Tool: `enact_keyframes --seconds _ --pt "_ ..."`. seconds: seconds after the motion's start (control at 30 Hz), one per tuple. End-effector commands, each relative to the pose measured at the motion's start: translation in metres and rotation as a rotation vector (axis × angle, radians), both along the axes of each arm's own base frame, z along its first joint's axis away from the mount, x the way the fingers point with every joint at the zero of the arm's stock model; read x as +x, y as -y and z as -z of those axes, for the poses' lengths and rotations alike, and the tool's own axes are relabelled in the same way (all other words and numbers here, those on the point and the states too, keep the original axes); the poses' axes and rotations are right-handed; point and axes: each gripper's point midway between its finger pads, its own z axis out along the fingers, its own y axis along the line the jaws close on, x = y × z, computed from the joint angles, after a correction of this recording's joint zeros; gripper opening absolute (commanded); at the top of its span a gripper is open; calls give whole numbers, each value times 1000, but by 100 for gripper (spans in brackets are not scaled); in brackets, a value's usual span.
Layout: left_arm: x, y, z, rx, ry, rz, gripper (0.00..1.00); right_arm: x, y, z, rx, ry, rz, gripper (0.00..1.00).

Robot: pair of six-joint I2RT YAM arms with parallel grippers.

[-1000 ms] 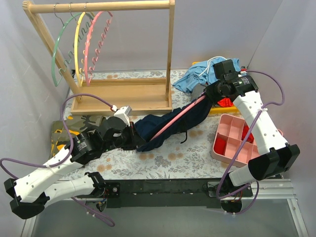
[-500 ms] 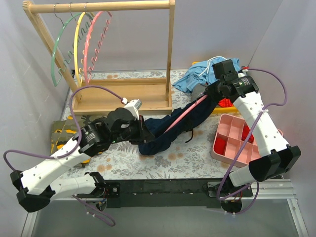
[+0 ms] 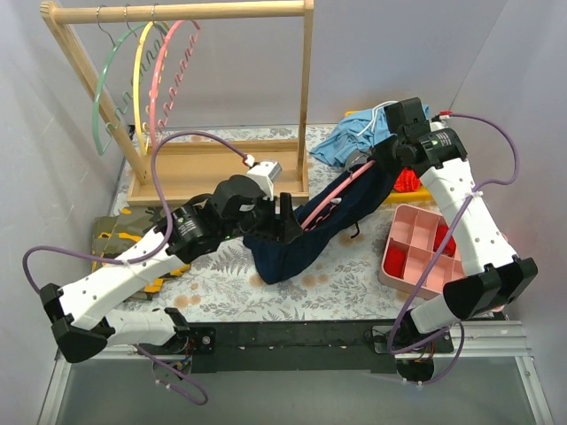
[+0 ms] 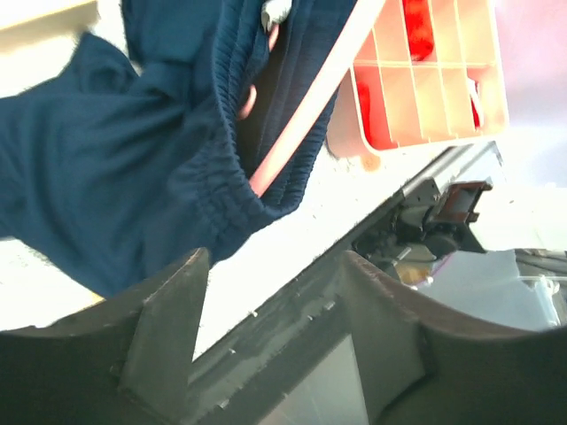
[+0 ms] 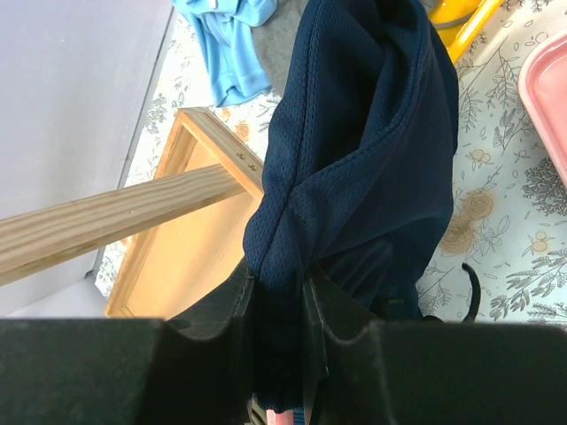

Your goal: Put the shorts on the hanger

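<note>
The navy shorts (image 3: 297,250) hang in a slanting bundle from my right gripper (image 3: 379,168) down to the table. The pink hanger (image 3: 330,197) runs through them, one arm showing along the fabric. In the right wrist view my right gripper (image 5: 279,283) is shut on a fold of the shorts (image 5: 354,150), with a bit of pink below the jaws. My left gripper (image 3: 289,217) stands open just left of the shorts' lower end. In the left wrist view, the left gripper (image 4: 275,257) holds nothing; the shorts (image 4: 133,159) and hanger (image 4: 310,97) lie beyond it.
A wooden rack (image 3: 221,168) at the back left carries green, yellow and another pink hanger (image 3: 168,80). A light-blue garment (image 3: 354,142) lies behind the right gripper. A pink compartment tray (image 3: 421,252) sits at the right, a camouflage cloth (image 3: 120,235) at the left.
My left gripper has travelled right along the shorts, bunching them toward the hanger, and has opened and let go of them. The right gripper keeps its grip, nearly still.
</note>
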Motion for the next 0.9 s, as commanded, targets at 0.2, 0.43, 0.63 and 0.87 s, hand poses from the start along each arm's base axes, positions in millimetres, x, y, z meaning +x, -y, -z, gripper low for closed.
enact_keyframes --seconds 0.2,0.43,0.63,0.87 --pt "1 -44 19 112 279 55 64 18 -12 -2 65 -26 -32 1" --pt "1 -26 48 162 379 132 66 19 -18 8 93 -69 -55 1" --pt "7 1 55 170 444 156 66 16 -24 12 118 -87 -77 1" --pt "31 11 63 185 534 73 63 10 -22 10 125 -92 -83 1"
